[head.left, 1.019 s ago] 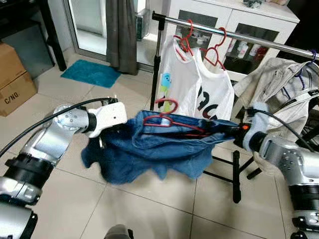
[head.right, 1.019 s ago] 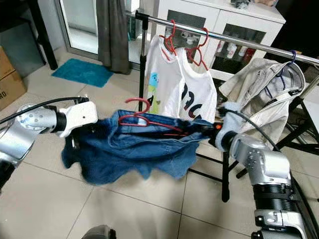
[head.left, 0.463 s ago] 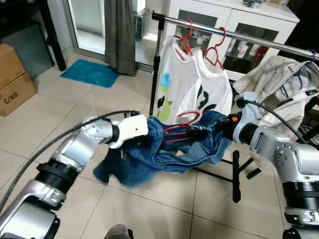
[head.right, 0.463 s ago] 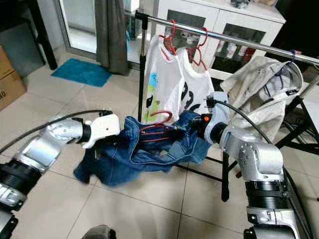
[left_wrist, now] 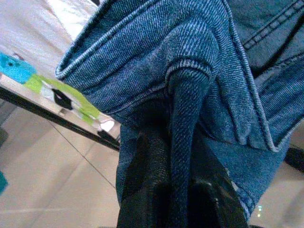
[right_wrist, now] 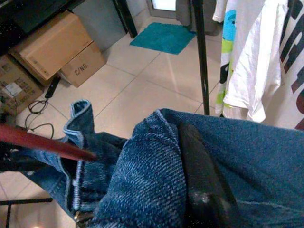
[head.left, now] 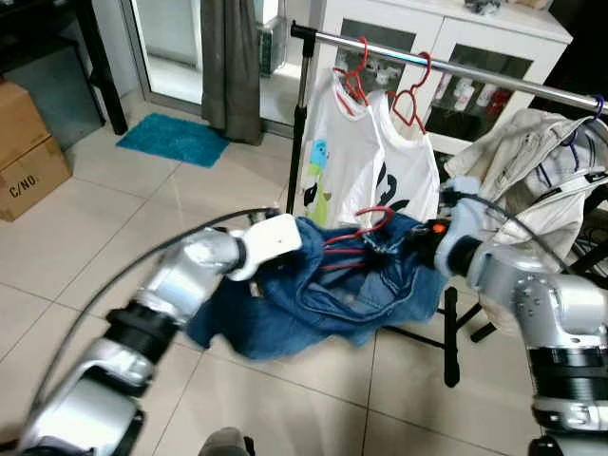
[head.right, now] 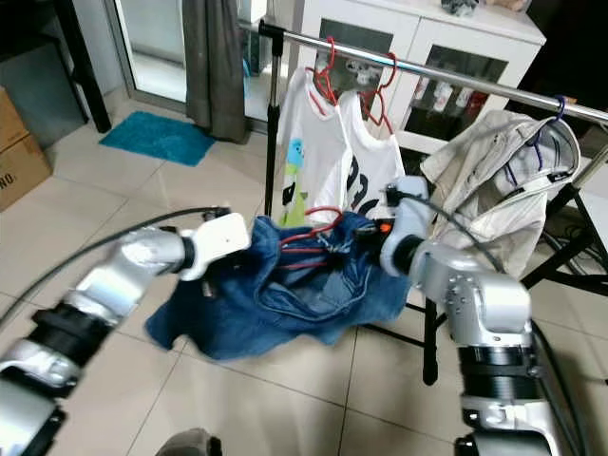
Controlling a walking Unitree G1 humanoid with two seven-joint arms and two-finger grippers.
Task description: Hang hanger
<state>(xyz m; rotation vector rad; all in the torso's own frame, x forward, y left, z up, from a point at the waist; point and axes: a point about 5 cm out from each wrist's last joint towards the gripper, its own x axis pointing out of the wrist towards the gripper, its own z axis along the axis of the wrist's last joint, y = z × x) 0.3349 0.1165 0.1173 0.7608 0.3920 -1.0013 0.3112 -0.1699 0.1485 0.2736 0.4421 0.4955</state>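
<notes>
A blue denim garment (head.left: 332,294) on a red hanger (head.left: 372,217) hangs bunched between my two grippers, just in front of the clothes rail (head.left: 456,68) and below it. My left gripper (left_wrist: 179,156) is shut on a thick denim fold at the garment's left end. At the right end, my right gripper (head.left: 421,239) is shut on the denim, and cloth wraps over its one visible finger (right_wrist: 199,180). The hanger's red bar (right_wrist: 42,142) pokes out of the cloth. The hook points up, clear of the rail.
Two white T-shirts (head.left: 366,152) on red hangers and a beige jacket (head.left: 532,161) hang on the rail. The rack's black foot (head.left: 446,328) stands on the tiles below my right arm. A white cabinet (head.left: 446,38) is behind; cardboard boxes (head.left: 28,142) and a teal mat (head.left: 171,141) lie left.
Both grippers have come closer together and nearer the rail, so the stretched denim has bunched up. My left arm has reached further forward and right.
</notes>
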